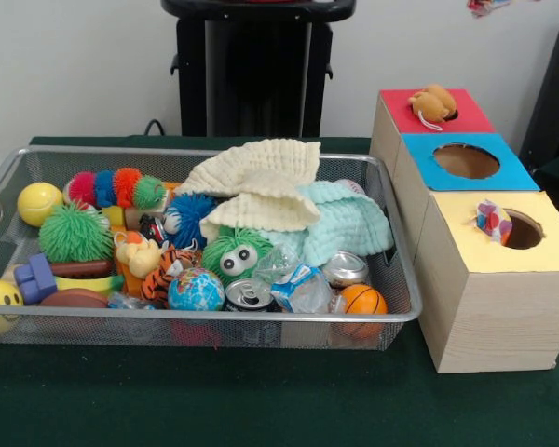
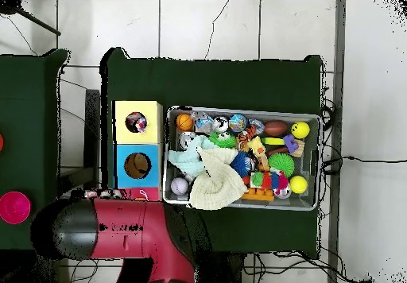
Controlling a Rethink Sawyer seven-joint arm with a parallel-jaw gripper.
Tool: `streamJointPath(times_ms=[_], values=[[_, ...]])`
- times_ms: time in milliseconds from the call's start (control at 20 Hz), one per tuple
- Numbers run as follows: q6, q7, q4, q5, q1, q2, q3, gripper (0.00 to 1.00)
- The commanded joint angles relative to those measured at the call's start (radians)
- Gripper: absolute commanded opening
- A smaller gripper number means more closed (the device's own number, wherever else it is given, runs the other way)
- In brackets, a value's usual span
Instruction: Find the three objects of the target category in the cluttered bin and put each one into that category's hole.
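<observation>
A wire mesh bin (image 1: 214, 317) (image 2: 238, 110) holds a jumble of toys, balls, cans and cloths. Beside it stand three boxes with holes: red (image 1: 466, 116), blue (image 1: 503, 172) and yellow (image 1: 540, 247). An orange plush toy (image 1: 431, 102) rests at the red box's hole. A small multicoloured object (image 1: 492, 222) (image 2: 140, 123) sits at the yellow box's hole. The blue box's hole is bare. No gripper shows in either view; only the red and black arm (image 2: 119, 228) lies across the overhead view's lower left, covering most of the red box.
In the bin lie a cream cloth (image 1: 261, 168), a mint cloth (image 1: 345, 219), a green fuzzy toy with eyes (image 1: 235, 256), a globe ball (image 1: 196, 291), a can (image 1: 250, 295), a small basketball (image 1: 363, 300), a yellow ball (image 1: 39, 202) and a tiger plush (image 1: 168, 265).
</observation>
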Motion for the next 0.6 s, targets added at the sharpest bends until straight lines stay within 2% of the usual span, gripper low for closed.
streamJointPath(times_ms=[50,250,400,600], values=[[-0.082,-0.053,0.005,-0.025,-0.081,0.082,0.059,0.00],[-0.163,-0.087,-0.022,-0.035,-0.136,0.181,0.097,0.00],[-0.168,-0.081,-0.071,-0.047,-0.152,0.249,0.113,0.00],[-0.163,-0.035,-0.155,-0.067,-0.135,0.335,0.110,0.00]])
